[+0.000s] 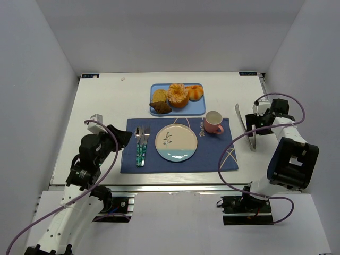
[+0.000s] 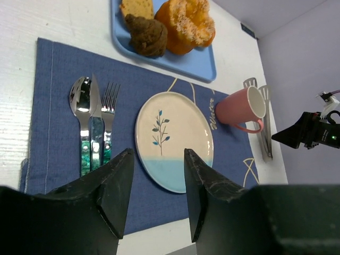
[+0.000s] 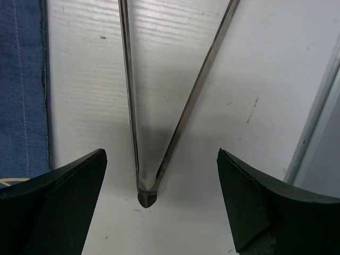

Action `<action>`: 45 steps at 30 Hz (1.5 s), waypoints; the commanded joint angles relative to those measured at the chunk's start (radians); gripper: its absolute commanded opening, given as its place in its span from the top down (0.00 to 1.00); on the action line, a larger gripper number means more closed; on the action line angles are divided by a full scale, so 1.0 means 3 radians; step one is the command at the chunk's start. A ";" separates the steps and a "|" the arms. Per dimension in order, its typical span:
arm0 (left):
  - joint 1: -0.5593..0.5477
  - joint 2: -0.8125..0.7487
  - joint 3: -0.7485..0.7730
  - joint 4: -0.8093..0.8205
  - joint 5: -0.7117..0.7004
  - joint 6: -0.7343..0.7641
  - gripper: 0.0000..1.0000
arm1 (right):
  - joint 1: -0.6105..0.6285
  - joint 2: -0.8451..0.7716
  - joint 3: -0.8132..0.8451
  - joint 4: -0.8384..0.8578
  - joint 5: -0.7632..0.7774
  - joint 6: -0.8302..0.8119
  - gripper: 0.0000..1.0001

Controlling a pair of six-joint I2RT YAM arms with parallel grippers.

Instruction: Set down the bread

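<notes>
Several breads lie on a blue tray [image 1: 197, 110] at the back: a brown muffin [image 1: 161, 108], a cake slice [image 1: 159, 95], a large orange sugared bread [image 1: 178, 95] and a small orange bun [image 1: 195, 92]. The muffin [image 2: 146, 35] and the large bread [image 2: 186, 24] also show in the left wrist view. A white and blue plate [image 1: 176, 142] sits empty on the blue placemat [image 1: 212, 154]. Metal tongs [image 1: 240, 118] lie on the table to the right. My right gripper [image 1: 254, 129] is open, its fingers either side of the tongs' hinge [image 3: 144, 194]. My left gripper [image 1: 125, 138] is open and empty over the placemat's near left.
A pink cup [image 1: 213, 122] stands right of the plate, next to the tongs. A spoon, knife and fork [image 1: 141, 146] lie left of the plate. White walls enclose the table on three sides.
</notes>
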 commanded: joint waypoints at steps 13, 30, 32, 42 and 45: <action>0.0011 0.0132 -0.0027 -0.0030 -0.0054 -0.0010 0.47 | 0.0088 0.0726 0.0109 0.0492 0.0269 0.0060 0.14; 0.0011 0.0199 0.0055 -0.0035 -0.0039 -0.0056 0.47 | 0.0103 0.0671 -0.0147 0.0850 0.0085 0.0146 0.71; 0.0006 0.0183 0.0065 -0.0040 -0.0039 -0.0066 0.47 | 0.0098 0.0502 -0.0132 0.0871 -0.0032 0.0152 0.88; 0.0011 0.0188 0.0040 0.0006 0.0007 -0.0097 0.47 | 0.0246 0.0256 0.0905 0.0478 -0.1009 0.0698 0.98; 0.0011 0.0188 0.0070 -0.0004 0.0002 -0.0107 0.47 | 0.0394 0.0404 0.1217 0.0385 -0.1188 0.0857 0.87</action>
